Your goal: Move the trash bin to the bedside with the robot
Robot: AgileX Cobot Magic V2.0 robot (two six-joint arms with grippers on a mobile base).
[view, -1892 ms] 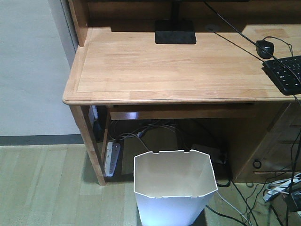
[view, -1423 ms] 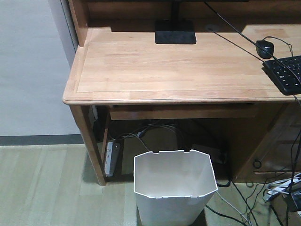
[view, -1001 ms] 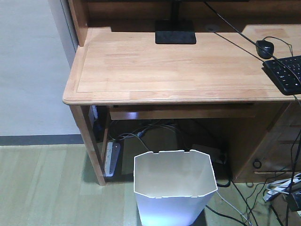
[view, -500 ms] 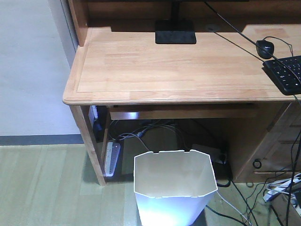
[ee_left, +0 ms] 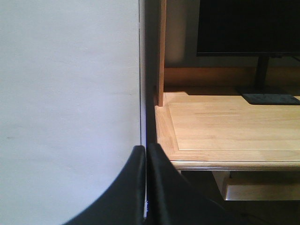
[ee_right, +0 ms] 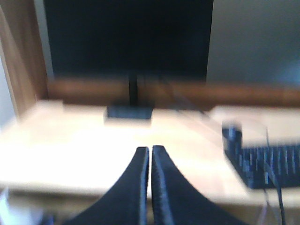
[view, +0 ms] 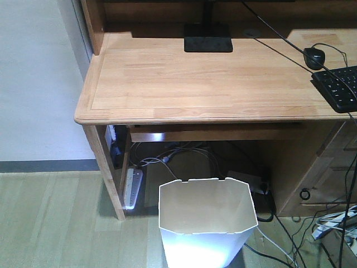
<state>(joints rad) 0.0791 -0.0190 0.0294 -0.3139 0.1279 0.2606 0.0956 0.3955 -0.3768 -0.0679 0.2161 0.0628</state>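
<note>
Although neither wrist view shows it, the trash bin (view: 206,207) stands upright on the floor before the desk (view: 212,78), mouth up and apparently empty. The left gripper (ee_left: 145,154) and right gripper (ee_right: 150,153), both pinched closed on nothing, face the desk top, so the bin lies below them. I cannot tell which is nearer.

trash bin (view: 203,211): smooth white plastic, faint sheen
desk (view: 195,78): light wood, smooth, satin finish
floor (view: 50,218): pale wood-grain planks, matt
keyboard (view: 340,86): matt black plastic
</note>
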